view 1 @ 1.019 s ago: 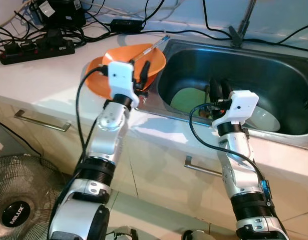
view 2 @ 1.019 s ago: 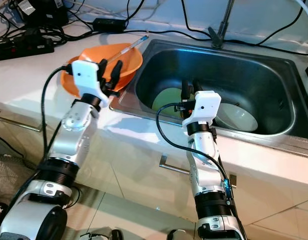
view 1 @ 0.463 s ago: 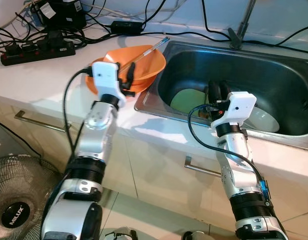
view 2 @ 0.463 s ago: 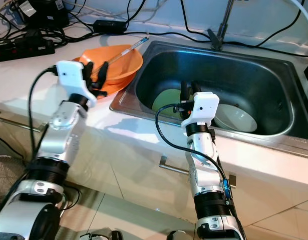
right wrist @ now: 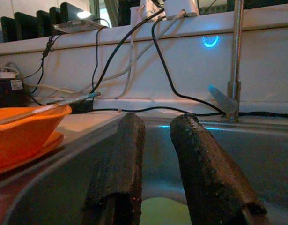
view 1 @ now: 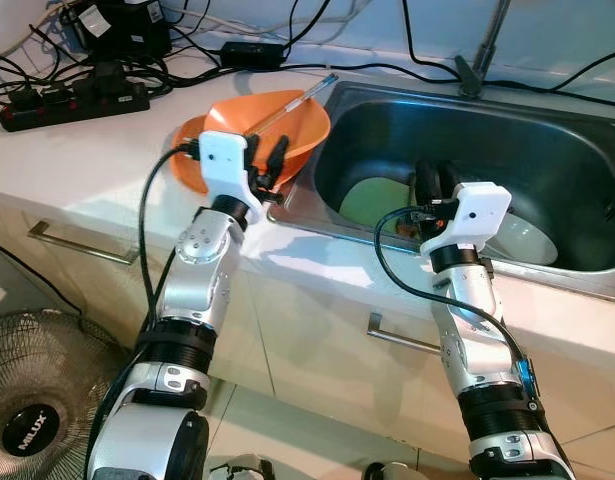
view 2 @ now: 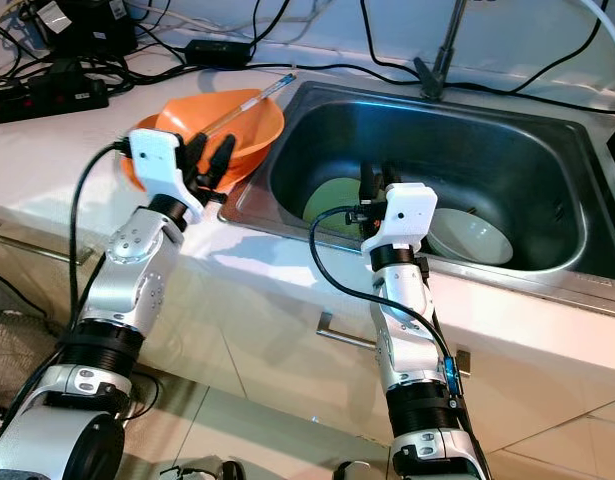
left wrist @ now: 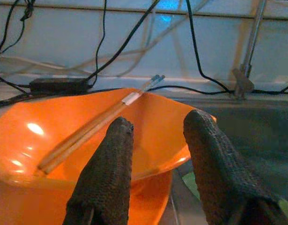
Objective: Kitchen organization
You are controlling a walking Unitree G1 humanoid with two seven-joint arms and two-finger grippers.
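The left gripper (view 1: pixel 270 160) is at the near rim of the orange bowl (view 1: pixel 287 125), just beside it, with its two fingers (left wrist: pixel 108 173) apart and nothing between them. The wrist view looks over this rim into the bowl, so the bowl is straight ahead of the fingers; I cannot tell if they touch it. The bowl sits on an orange plate (view 1: pixel 192 160) on the white counter (view 1: pixel 87 160), and its right side is against the edge of the sink (view 1: pixel 577 160). A pair of chopsticks (left wrist: pixel 94 126) lies in the bowl, ahead of the left gripper, with the wrapped end resting on the far rim and pointing away from the gripper.

The right gripper (view 1: pixel 435 183) is held above the sink, over its near part. Its fingers (right wrist: pixel 120 159) are a little apart and hold nothing. Below and ahead of it, on the sink floor, lies a green plate (view 1: pixel 372 200). To the right of this gripper is a white bowl (view 1: pixel 527 240), also on the sink floor. The tap (right wrist: pixel 232 89) stands beyond the gripper at the far wall of the sink.

Far beyond the left gripper, at the back of the counter, there is a power strip (view 1: pixel 72 103) with black cables (view 1: pixel 387 68). A fan (view 1: pixel 37 400) stands on the floor, below and left of the left arm.
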